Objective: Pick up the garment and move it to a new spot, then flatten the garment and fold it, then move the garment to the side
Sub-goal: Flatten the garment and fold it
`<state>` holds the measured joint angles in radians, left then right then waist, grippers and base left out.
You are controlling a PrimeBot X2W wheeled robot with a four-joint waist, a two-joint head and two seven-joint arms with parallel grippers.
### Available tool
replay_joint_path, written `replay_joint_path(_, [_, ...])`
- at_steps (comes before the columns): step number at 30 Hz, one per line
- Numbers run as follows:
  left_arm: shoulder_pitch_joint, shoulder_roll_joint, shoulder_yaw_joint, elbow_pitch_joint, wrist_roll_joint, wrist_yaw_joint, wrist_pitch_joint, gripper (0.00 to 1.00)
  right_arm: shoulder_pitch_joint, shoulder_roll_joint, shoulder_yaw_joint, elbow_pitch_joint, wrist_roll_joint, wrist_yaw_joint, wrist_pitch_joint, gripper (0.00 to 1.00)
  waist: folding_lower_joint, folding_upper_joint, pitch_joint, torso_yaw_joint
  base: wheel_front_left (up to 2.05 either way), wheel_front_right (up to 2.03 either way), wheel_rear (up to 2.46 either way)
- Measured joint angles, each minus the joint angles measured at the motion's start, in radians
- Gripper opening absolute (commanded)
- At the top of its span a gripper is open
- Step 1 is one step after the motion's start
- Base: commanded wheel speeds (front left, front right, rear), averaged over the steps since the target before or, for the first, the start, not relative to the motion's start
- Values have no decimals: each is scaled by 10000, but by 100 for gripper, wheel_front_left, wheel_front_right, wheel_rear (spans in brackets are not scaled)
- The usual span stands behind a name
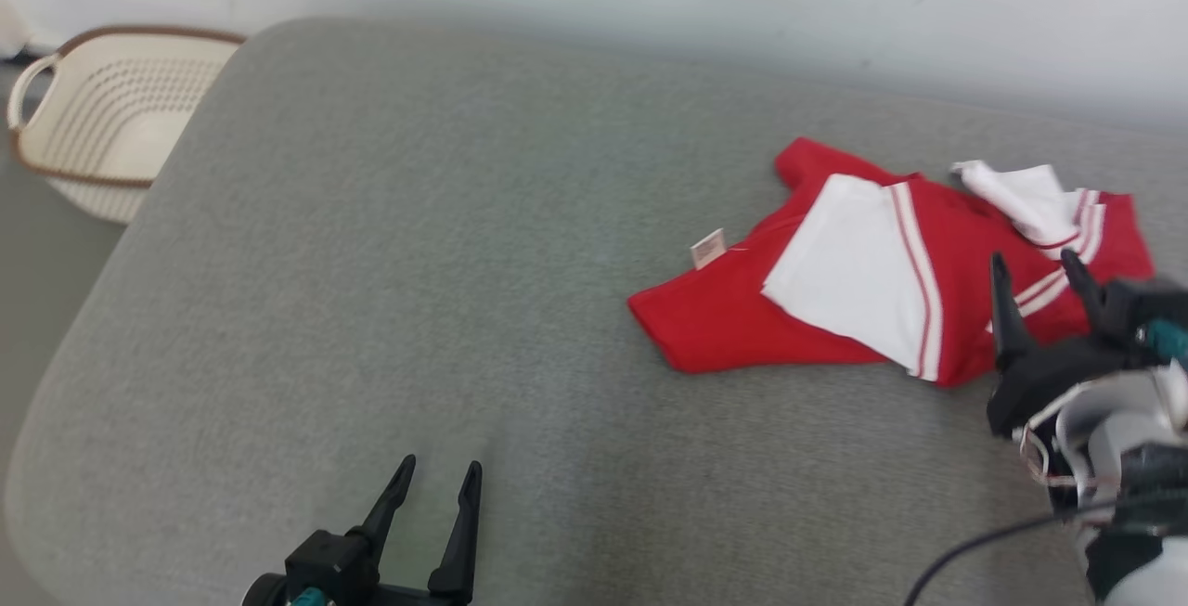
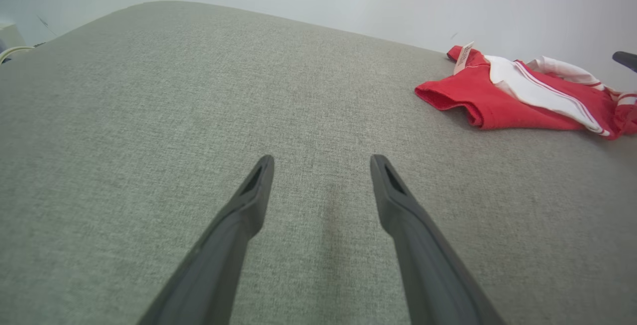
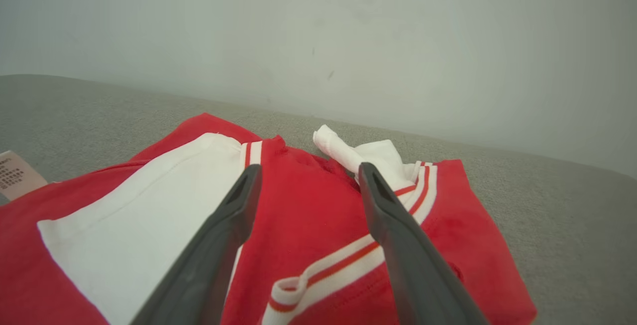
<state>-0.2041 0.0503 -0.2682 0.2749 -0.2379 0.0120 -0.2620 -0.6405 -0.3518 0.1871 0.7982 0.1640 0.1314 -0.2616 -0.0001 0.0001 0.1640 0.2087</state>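
- Grey upholstered surface; cream basket off its left edge
- Left gripper: fingers spread, nothing held, at near edge
- Red-and-white garment: crumpled, right of centre
- Right gripper: jaws parted over its striped edge; advise closing on a raised fold

Black right end effector on white forearm, teal trim

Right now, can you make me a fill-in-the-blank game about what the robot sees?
The garment is white and ____.
The right claw, over the garment, is ____, not shut.
The left claw holds ____.
The basket sits on the robot's ____ side.
Missing words: red, open, nothing, left.
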Motion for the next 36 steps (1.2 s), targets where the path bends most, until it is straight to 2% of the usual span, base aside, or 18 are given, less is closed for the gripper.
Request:
replay_joint_path(5, [-11, -2, -71, 31, 19, -174, 0, 100, 1459, 290, -543, -989, 81, -2, 0, 100, -1, 0, -395, -649, 0, 0, 0])
replay_joint_path(14, [-752, 0, 46, 537, 184, -380, 0, 100, 2862, 750, -970, -2052, 56, 0, 2, 100, -1, -1, -691, -1745, 0, 0, 0])
replay_joint_path(26, [-3420, -4, 652, 3250, -130, -1081, -2, 100, 3047, 995, -1149, -2696, 115, 0, -17, 100, 0, 0, -119, -3276, 0, 0, 0])
replay_joint_path(36, [-4345, 136, 1294, 4771, 324, -1294, 0, 100, 2856, 1114, -1099, -2754, 205, 0, -17, 100, 2, 0, 638, -4184, 0, 0, 0])
